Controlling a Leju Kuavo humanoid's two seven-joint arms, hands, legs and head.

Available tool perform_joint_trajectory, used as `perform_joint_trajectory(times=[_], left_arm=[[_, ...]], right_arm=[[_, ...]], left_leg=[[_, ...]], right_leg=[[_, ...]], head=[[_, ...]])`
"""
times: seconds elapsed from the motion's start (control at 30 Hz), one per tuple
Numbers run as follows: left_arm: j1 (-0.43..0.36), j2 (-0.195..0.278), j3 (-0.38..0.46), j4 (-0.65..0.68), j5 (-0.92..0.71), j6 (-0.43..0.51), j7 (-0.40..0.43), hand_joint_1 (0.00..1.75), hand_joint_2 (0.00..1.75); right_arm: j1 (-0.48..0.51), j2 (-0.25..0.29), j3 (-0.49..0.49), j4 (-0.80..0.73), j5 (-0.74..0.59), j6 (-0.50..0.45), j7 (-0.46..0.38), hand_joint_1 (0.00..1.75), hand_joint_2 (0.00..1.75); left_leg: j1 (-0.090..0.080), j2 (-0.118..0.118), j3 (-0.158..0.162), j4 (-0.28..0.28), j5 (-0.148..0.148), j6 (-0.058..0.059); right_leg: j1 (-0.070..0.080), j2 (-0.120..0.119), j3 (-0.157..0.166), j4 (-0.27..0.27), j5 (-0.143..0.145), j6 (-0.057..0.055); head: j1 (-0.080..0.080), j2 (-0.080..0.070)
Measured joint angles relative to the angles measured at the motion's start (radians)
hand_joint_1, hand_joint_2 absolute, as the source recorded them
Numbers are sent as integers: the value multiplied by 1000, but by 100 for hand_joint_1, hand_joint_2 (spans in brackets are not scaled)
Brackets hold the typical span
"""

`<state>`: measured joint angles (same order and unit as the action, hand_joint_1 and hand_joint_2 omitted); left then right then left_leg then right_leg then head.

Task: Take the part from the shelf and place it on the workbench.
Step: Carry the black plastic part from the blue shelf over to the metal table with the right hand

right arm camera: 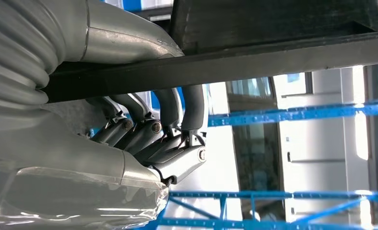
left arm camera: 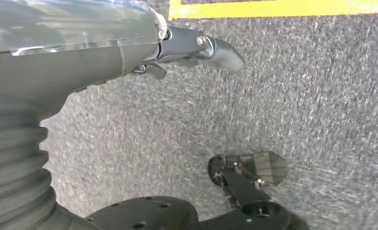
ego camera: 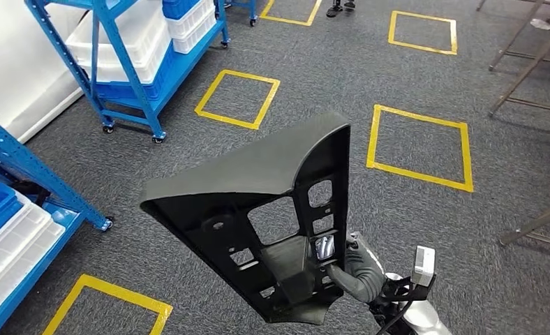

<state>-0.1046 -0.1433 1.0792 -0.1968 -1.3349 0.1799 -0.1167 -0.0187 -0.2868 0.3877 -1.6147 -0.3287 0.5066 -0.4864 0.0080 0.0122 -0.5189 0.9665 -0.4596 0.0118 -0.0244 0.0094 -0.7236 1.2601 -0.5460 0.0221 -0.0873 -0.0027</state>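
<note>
My right hand's fingers [right arm camera: 177, 115] are curled up around the edge of the black part [ego camera: 258, 209], thumb on the other side, so that hand [ego camera: 352, 269] grips it at its lower end. In the head view I see the part held up in front of me, well above the floor, tilted, its ribbed inner face with cut-out windows turned toward the camera and its smooth curved shell rising to a point.

My left hand [left arm camera: 192, 48] hangs over the grey carpet [left arm camera: 297, 96]; a finger [left arm camera: 220, 50] sticks out straight and nothing is in it, though I cannot tell how the other fingers lie.

Around me, yellow tape squares [ego camera: 419, 143] mark the carpet. A blue wheeled shelf [ego camera: 129, 70] loaded with white bins [ego camera: 125, 38] stands ahead on my left, and a second blue rack [ego camera: 21, 181] with white and blue trays sits close by my left side. Grey metal frame legs [ego camera: 523, 70] stand along the right. A person's feet [ego camera: 340, 7] show at the far edge.
</note>
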Motion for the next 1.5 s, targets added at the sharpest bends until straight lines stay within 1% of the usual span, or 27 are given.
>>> perform_joint_trajectory(times=[0.03,0.07,0.13,0.2,0.23,0.3,0.33,0.4,0.47,0.53,0.57,0.6,0.67,0.73,0.77,0.83,0.9,0.97,1.0,1.07,1.1,1.17,1.23,1.27,1.33,1.4,1.5], left_arm=[[2,1,0,0,2,1,5,0,175],[2,2,0,0,5,2,13,0,175],[3,5,1,0,10,1,41,0,175],[5,9,2,0,12,-3,79,0,175],[7,12,3,0,12,-6,97,0,175],[9,16,4,0,8,-12,122,0,175],[9,18,4,0,5,-15,129,0,175],[10,19,4,0,3,-18,131,0,175],[11,20,4,0,2,-19,113,0,175],[11,20,4,0,-1,-16,85,0,175],[12,20,3,0,-4,-13,71,0,175],[14,20,2,0,-7,-9,54,0,175],[17,21,-1,0,-14,1,15,0,175],[17,22,-4,-1,-22,9,-15,0,175],[16,23,-6,-1,-25,12,-25,0,175],[12,19,-13,-1,-33,15,-41,0,175],[10,15,-23,-1,-39,19,-53,0,175],[11,14,-27,-2,-41,20,-42,0,175],[13,15,-28,-2,-41,18,-27,0,175],[16,15,-28,-2,-42,7,20,0,175],[16,15,-28,-2,-43,-2,52,0,175],[18,15,-28,-2,-46,-20,116,0,175],[20,16,-27,-2,-47,-30,155,0,175],[21,17,-27,-2,-47,-31,163,0,175],[21,18,-27,-2,-46,-32,169,0,175],[20,19,-27,-2,-45,-32,170,0,175],[23,20,-26,-2,-43,-30,157,0,175]], right_arm=[[1,2,0,4,-1,1,-1,175,175],[2,3,0,7,-3,2,-1,175,175],[-1,3,1,14,-7,5,-4,175,175],[-9,3,2,19,-10,8,-8,175,175],[-12,4,3,20,-11,9,-10,175,175],[-14,4,3,22,-11,7,-13,175,175],[-12,4,3,21,-10,2,-14,175,175],[-10,2,3,18,-10,-8,-16,175,175],[-4,-1,2,13,-10,-11,-17,175,175],[5,-1,2,10,-9,-11,-16,175,175],[9,-1,1,10,-8,-9,-14,175,175],[11,-1,1,10,-8,-8,-13,175,175],[13,-2,2,11,-8,-3,-11,175,175],[13,-2,2,11,-7,0,-11,175,175],[14,-2,2,11,-7,1,-10,175,175],[18,-2,2,11,-7,2,-10,175,175],[20,2,1,11,-7,2,-10,175,175],[22,7,0,11,-7,3,-10,175,175],[24,8,0,11,-7,3,-9,175,175],[31,10,1,11,-6,3,-8,175,175],[34,11,1,11,-5,3,-7,175,175],[37,11,0,9,-2,2,-5,175,175],[39,11,0,6,2,2,-4,175,175],[41,11,-1,4,3,2,-3,175,175],[48,11,-2,2,4,2,-2,175,175],[51,8,-5,-1,4,2,-2,175,175],[52,3,-7,-5,4,3,-1,175,175]], left_leg=[[-1,14,0,1,-2,-1],[-1,26,0,4,-5,-3],[0,48,1,13,-14,-12],[-5,67,0,25,-26,-24],[-8,76,0,27,-30,-30],[-8,93,6,28,-36,-41],[-5,87,8,32,-42,-48],[0,46,-12,86,-83,-59],[-1,5,-70,214,-151,-61],[-3,-2,-119,316,-180,-57],[-4,-4,-121,316,-165,-52],[-6,-11,-105,276,-131,-45],[-10,-55,-51,141,-58,-23],[-12,-96,-18,53,-30,-10],[-14,-98,-15,43,-33,-8],[-11,-75,-7,26,-24,-4],[-4,-49,2,6,-10,5],[-4,-23,5,-3,-5,10],[-5,-9,5,-3,-6,10],[-5,18,6,-3,-9,7],[-5,31,7,-2,-12,5],[-7,54,12,2,-20,-4],[-13,73,16,8,-29,-15],[-16,82,18,10,-33,-21],[-15,98,22,12,-40,-32],[-9,68,12,49,-71,-43],[-6,4,-73,237,-167,-51]], right_leg=[[-3,-5,-11,23,1,3],[-6,-9,-2,8,19,5],[-8,-43,62,-110,75,8],[-2,-80,110,-205,99,-1],[2,-87,116,-219,95,-7],[5,-65,113,-217,94,-22],[5,-56,112,-218,95,-28],[4,-37,112,-221,98,-40],[6,-18,110,-222,100,-48],[12,7,110,-221,101,-52],[14,22,110,-221,101,-52],[16,38,112,-221,102,-53],[19,67,112,-221,104,-51],[15,90,108,-221,108,-44],[12,102,105,-222,112,-37],[10,119,102,-228,118,-23],[14,84,84,-196,94,-15],[11,24,33,-85,32,-9],[6,7,3,-21,4,-5],[-1,-7,-15,28,-1,2],[-4,-14,6,-5,21,4],[-3,-53,84,-141,76,3],[4,-85,130,-228,94,-7],[8,-87,133,-237,90,-13],[8,-63,130,-238,91,-25],[6,-42,131,-242,94,-37],[7,-10,130,-243,96,-47]], head=[[0,0],[0,0],[0,0],[0,0],[0,0],[0,0],[0,0],[0,0],[0,0],[0,0],[0,0],[0,0],[0,0],[0,0],[0,0],[0,0],[0,0],[0,0],[0,0],[0,0],[0,0],[0,0],[0,0],[0,0],[0,0],[0,0],[0,0]])
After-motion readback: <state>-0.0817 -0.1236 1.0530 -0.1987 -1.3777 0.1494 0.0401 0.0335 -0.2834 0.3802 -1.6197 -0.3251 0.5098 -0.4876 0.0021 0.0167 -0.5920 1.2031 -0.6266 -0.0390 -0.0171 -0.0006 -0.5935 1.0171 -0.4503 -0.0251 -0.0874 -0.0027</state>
